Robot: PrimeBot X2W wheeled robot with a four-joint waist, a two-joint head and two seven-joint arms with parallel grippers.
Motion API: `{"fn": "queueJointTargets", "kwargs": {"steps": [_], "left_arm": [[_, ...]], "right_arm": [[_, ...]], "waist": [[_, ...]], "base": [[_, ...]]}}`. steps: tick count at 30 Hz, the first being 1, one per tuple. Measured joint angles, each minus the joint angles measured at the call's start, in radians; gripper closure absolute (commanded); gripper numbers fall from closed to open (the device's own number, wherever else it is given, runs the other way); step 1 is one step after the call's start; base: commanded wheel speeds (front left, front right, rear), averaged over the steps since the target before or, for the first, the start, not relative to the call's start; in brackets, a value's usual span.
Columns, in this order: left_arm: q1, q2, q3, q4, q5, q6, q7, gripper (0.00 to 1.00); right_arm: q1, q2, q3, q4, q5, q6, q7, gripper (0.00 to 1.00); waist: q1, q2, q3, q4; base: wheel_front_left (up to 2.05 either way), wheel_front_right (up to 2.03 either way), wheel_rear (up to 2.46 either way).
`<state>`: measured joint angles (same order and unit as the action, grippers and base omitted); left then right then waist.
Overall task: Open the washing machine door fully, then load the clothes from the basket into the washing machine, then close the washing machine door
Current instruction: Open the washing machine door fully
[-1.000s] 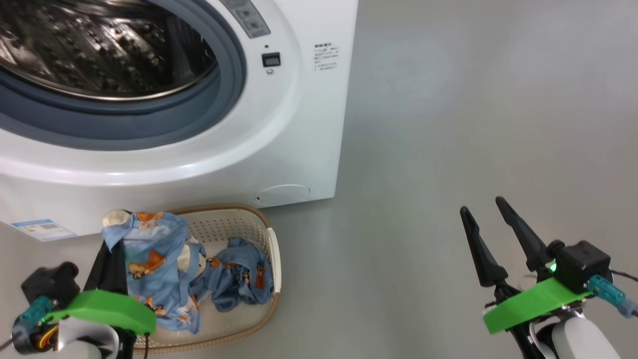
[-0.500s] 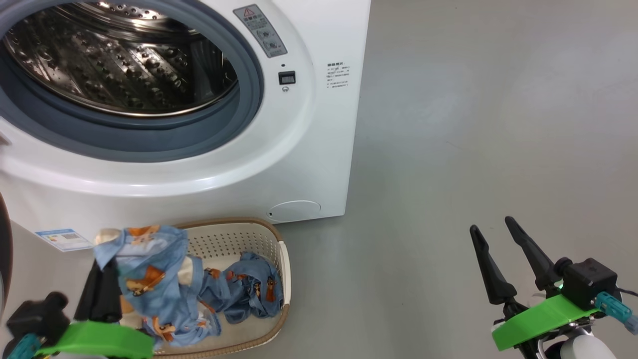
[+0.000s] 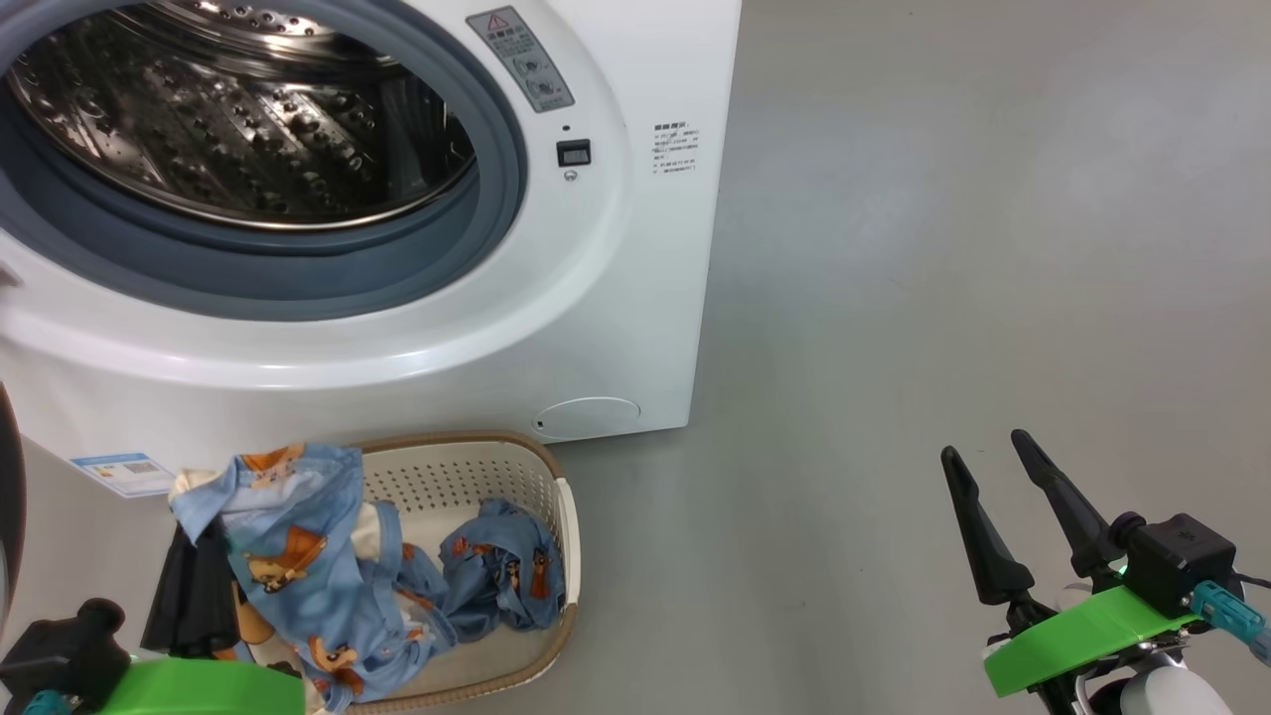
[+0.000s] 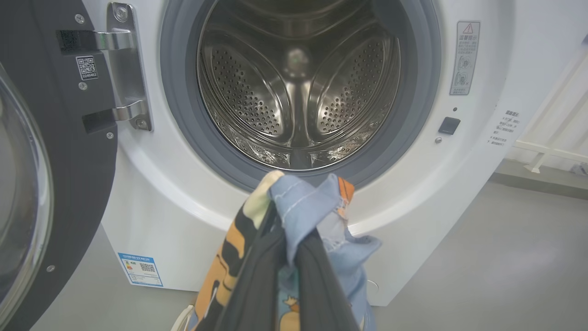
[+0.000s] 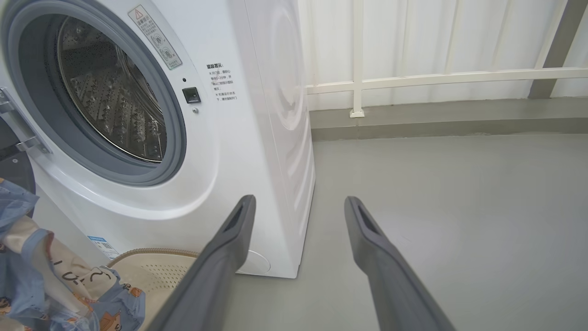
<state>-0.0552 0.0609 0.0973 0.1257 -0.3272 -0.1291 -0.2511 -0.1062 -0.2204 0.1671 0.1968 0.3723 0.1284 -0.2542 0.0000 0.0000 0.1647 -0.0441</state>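
Note:
The washing machine (image 3: 616,298) stands at the upper left with its steel drum (image 4: 298,92) exposed. In the left wrist view the washing machine door (image 4: 55,151) hangs swung open at the left on its hinge. The basket (image 3: 561,556) sits on the floor in front of the machine with clothes (image 3: 501,576) in it. My left gripper (image 4: 285,207) is shut on a light blue garment (image 3: 288,536), which hangs over the basket's left end and below the drum opening. My right gripper (image 3: 983,457) stands open over bare floor, far right of the basket, fingers (image 5: 229,239) apart and empty.
Grey floor (image 3: 943,248) stretches right of the machine. A white railing and panelled wall (image 5: 413,78) run behind it. A blue label sticker (image 3: 124,472) marks the machine's lower left corner, next to the open door's dark edge (image 3: 6,516).
The head view has shifted, so the machine sits lower and further right. Relative to the basket, my left gripper and its garment have drifted left and toward me. The right gripper stays open.

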Motion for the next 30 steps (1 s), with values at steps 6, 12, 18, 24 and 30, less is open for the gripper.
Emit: {"fn": "queueJointTargets", "kwargs": {"steps": [6,12,18,24,30], "left_arm": [[0.000,-0.007,0.000,-0.014,0.007,0.000,0.000,1.00],[-0.010,-0.007,0.000,-0.024,0.007,0.000,0.000,1.00],[-0.067,-0.007,0.000,-0.029,0.018,0.000,0.000,1.00],[-0.184,-0.003,0.006,-0.027,0.055,0.000,0.000,1.00],[-0.348,0.014,0.010,0.020,0.070,0.000,-0.005,1.00]], "right_arm": [[0.000,0.000,-0.001,-0.009,0.000,0.000,0.000,0.00],[-0.004,0.005,0.000,-0.015,0.000,0.000,0.000,0.00],[-0.017,0.008,0.002,-0.018,0.000,0.000,0.000,0.00],[-0.050,0.013,0.002,-0.020,0.000,0.000,0.000,0.00],[-0.073,0.022,0.006,-0.021,0.000,0.000,0.000,0.00]], "waist": [[0.0000,0.0000,0.014,-0.002],[0.0000,0.0000,0.047,-0.006],[0.0000,0.0000,0.086,-0.014],[0.0000,0.0000,0.118,-0.022],[0.0000,0.0000,0.144,-0.031]], "base": [[0.00,0.00,0.00],[0.00,0.00,0.00],[0.00,0.00,0.00],[0.00,0.00,0.00],[0.00,0.00,0.00]]}}
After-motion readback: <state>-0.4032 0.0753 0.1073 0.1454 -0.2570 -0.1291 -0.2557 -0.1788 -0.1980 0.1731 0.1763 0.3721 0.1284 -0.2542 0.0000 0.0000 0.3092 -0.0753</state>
